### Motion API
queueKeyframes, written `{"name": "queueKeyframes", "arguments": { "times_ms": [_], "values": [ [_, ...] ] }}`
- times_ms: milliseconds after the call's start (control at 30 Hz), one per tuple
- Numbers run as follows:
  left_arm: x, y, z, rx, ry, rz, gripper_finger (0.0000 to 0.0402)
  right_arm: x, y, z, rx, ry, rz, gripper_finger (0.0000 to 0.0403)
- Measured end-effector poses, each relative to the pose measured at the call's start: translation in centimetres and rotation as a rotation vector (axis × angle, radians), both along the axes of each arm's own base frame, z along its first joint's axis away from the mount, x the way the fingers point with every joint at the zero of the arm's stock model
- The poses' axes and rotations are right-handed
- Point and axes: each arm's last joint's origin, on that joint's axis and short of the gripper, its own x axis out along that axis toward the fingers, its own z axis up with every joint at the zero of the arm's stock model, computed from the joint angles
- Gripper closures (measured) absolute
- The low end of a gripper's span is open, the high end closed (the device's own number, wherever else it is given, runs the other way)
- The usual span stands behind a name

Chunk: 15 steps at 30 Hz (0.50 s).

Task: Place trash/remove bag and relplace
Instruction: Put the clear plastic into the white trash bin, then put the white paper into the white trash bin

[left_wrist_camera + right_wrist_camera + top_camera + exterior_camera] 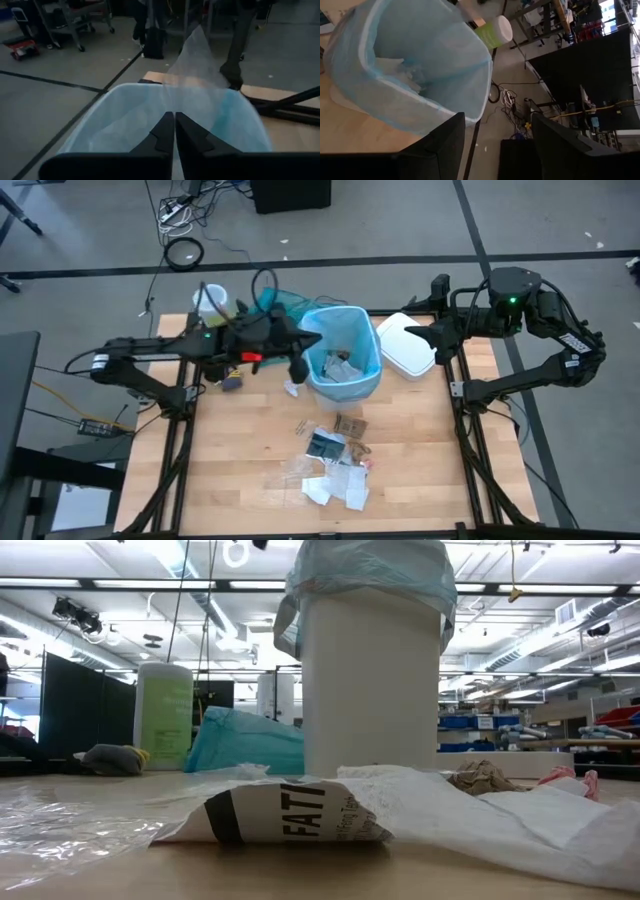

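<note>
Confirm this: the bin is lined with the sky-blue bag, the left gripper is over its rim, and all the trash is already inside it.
Not quite. Much of the trash lies on the table in front of the bin; the high view shows it. The rest stands: the bag lines the bin and the left gripper is over its rim.

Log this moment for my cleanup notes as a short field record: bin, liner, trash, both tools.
bin: white bin upright near the table's far edge
bag: light blue liner fitted in the bin, folded over the rim
trash in bin: some scraps visible inside
trash on table: paper, wrappers and clear plastic scattered in front of the bin
left tool: at the bin's left rim, fingers nearly together
right tool: open, holding nothing, right of the bin
other: white lid-like piece right of the bin
</note>
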Motion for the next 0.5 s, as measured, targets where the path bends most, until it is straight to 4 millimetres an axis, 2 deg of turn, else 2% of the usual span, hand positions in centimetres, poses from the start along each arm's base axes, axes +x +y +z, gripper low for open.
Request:
{"name": "queueKeyframes", "arguments": {
  "times_ms": [133,333,500],
  "values": [
    [0.9,0.3,-0.6,-0.007,0.009,-0.058,0.0344,0.0,0.0,-0.1,0.001,0.006,0.0,0.0185],
    [0.9,0.2,-0.4,-0.031,-0.01,-0.129,0.0305,0.0,0.0,-0.1,0.001,0.006,0.0,0.018],
    [-0.1,0.1,3.0,-0.051,-0.052,-0.129,0.0288,0.0,0.0,-0.1,0.002,0.007,0.0,0.0179]
  ]
}}
